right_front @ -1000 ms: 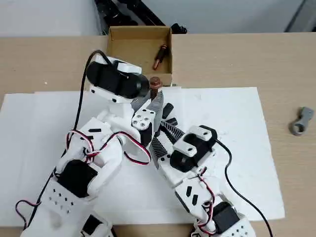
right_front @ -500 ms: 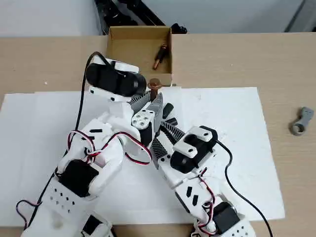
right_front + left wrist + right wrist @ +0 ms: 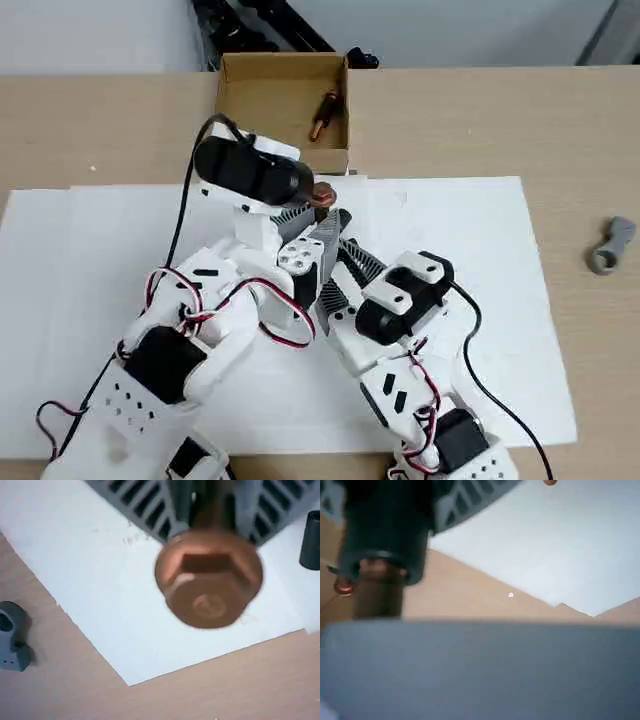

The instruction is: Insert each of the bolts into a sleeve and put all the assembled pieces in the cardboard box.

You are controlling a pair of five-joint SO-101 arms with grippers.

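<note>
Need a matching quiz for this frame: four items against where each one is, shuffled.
Items:
1. copper bolt
2. black sleeve
3. grey part
4. assembled piece

Places:
A. inside the cardboard box
B. on the table, off the paper
C. in the left gripper
D. in the right gripper

Pairs: 1-C; 2-D; 3-B; 4-A

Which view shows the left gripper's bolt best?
Left wrist view: the bolt sits centred, hex head facing the camera. High view shows its head from above; right wrist view, its shaft end in the sleeve.
</note>
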